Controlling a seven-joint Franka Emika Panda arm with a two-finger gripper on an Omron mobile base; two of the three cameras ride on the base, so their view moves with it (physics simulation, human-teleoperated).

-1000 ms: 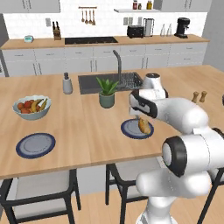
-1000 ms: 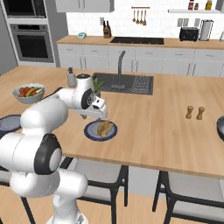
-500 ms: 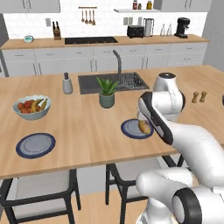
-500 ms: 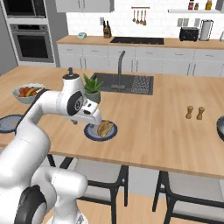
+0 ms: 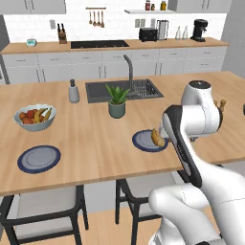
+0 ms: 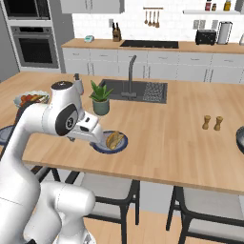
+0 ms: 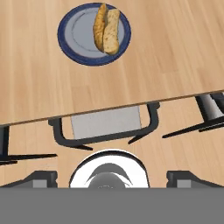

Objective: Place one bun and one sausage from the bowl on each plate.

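Bun [image 7: 107, 29] lies on plate [image 7: 70, 35], well ahead of my end effector [image 7: 108, 177]. My end effector is spread wide, empty, past the desk [image 7: 175, 52] edge.

Golden-tan bun [image 7: 107, 30], dk blue-grey plate [image 7: 74, 35] w/ lighter centre, pale wood counter [image 7: 175, 52], poss. grained

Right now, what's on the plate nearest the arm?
A bun lies on that plate, split along its length, toward one side. Bare grey centre shows beside it. No sausage shows; whether one hides in the split can't be told.
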